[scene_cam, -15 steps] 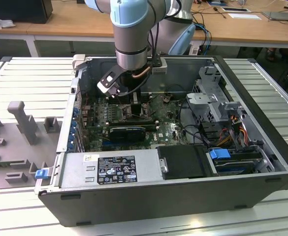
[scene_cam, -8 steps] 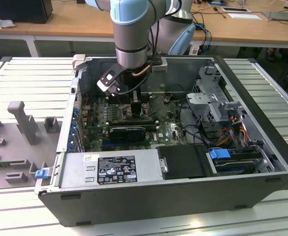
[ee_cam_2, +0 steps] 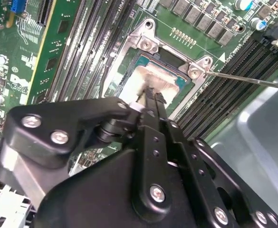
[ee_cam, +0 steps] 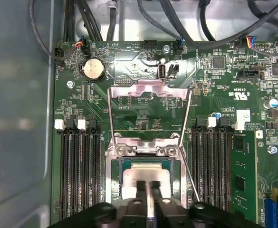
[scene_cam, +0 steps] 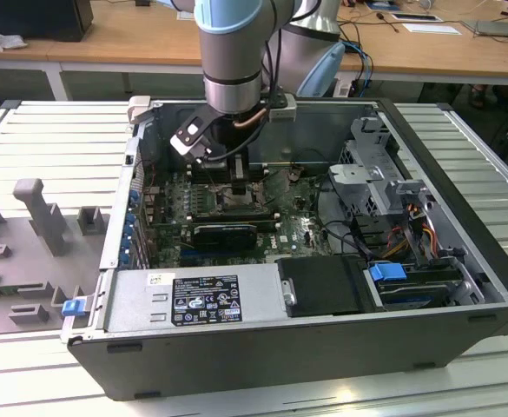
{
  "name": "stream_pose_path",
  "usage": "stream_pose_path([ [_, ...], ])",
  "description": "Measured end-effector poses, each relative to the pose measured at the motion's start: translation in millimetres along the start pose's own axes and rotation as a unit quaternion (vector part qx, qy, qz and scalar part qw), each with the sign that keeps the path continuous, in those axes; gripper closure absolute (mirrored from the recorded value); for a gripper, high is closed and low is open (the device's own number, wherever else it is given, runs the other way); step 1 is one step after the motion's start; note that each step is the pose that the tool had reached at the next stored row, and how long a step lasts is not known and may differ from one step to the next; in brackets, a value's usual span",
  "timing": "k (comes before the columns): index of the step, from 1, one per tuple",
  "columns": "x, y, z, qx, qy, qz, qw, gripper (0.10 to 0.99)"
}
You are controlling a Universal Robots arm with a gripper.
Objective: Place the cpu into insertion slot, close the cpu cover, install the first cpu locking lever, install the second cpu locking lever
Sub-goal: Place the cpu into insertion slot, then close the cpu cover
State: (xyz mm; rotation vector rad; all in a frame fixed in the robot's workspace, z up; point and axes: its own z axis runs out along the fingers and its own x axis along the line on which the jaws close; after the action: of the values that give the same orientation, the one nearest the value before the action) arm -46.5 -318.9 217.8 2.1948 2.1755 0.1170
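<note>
The cpu (ee_cam: 146, 175) (ee_cam_2: 150, 76), a pale square plate, lies flat inside the insertion slot (ee_cam: 124, 164) (ee_cam_2: 141, 59) on the green board. My gripper (ee_cam: 148, 184) (ee_cam_2: 150, 92) is right above it, fingers shut together with the tips over the plate's middle; whether they touch it I cannot tell. The cpu cover (ee_cam: 148, 91), a silvery frame with a square window, stands flipped open from its hinge beside the socket. A thin wire locking lever (ee_cam: 189, 166) (ee_cam_2: 248, 80) sticks out unlatched at one side. In the exterior view the gripper (scene_cam: 236, 178) is low inside the computer case.
Long black memory slots (ee_cam: 77, 175) (ee_cam: 210, 166) flank the socket on both sides. A coin battery (ee_cam: 93, 69) and black cables (ee_cam: 177, 23) lie beyond the open cover. The case's power supply (scene_cam: 201, 295) and drive cage (scene_cam: 384, 182) hem in the board.
</note>
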Motion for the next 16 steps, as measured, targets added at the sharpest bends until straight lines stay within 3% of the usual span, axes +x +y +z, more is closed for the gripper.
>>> stream_pose_path([
  [1,0.0,0.1,-1.1,0.0000,0.0000,0.000,1.0000,0.980],
  [13,0.3,1.3,-14.4,-0.0001,0.0001,0.000,1.0000,0.980],
  [16,-0.2,7.0,-14.1,0.0014,0.0003,0.000,1.0000,0.980],
])
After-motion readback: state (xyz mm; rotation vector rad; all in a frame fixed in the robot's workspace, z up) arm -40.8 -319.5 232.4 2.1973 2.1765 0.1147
